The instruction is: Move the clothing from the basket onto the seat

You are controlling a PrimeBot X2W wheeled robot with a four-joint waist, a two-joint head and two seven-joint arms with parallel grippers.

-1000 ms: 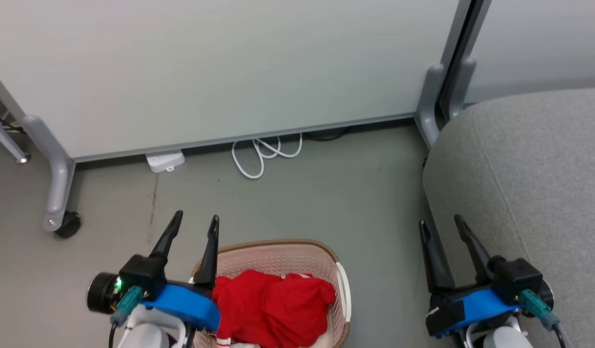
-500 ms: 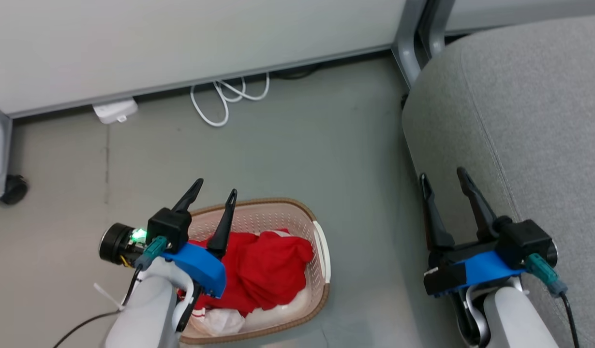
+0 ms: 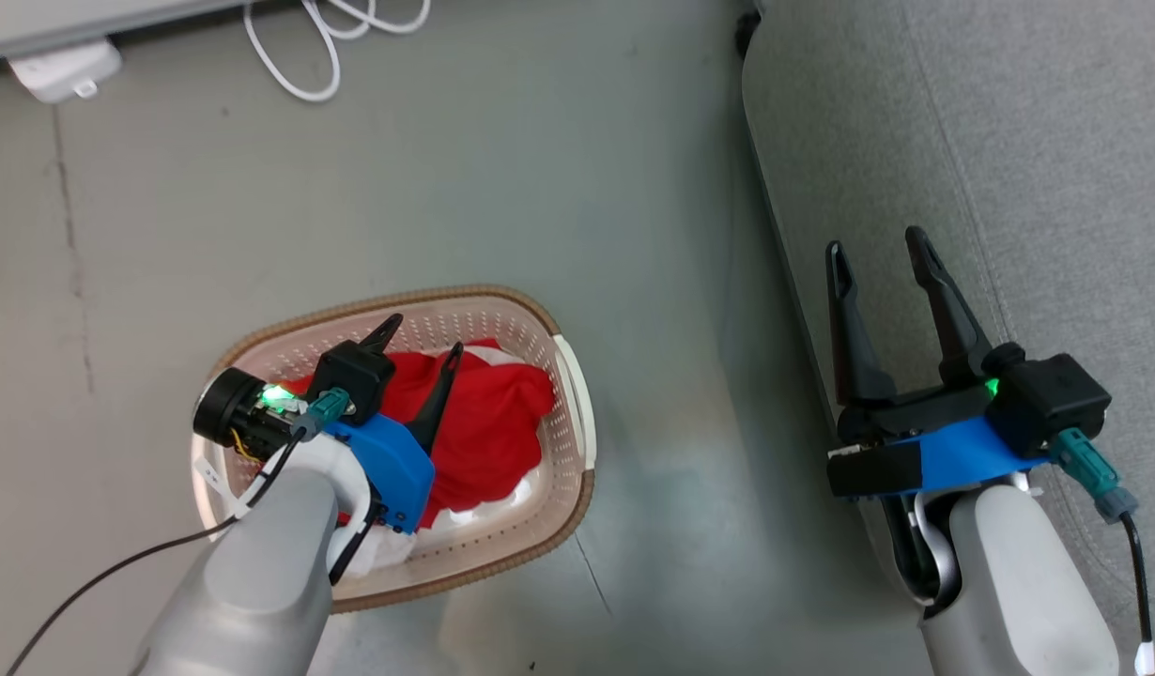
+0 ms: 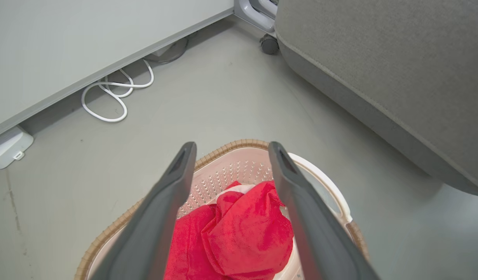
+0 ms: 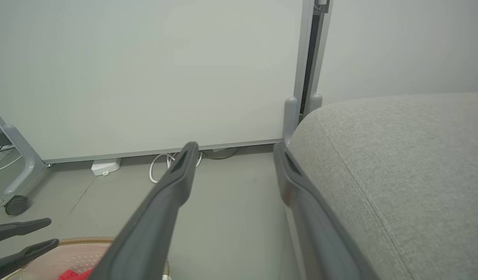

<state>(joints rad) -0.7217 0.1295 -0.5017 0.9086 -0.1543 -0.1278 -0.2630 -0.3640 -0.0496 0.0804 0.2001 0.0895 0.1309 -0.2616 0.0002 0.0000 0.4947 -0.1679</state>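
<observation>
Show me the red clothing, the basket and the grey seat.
clothing [image 3: 493,413]: head view, middle of the red heap.
basket [image 3: 516,324]: head view, perforated far wall.
seat [image 3: 1009,141]: head view, bare grey top.

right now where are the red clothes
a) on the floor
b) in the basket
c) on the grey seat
b: the red clothes lie bunched inside the basket, with the open left gripper over them; the grey seat has nothing red on it.
</observation>
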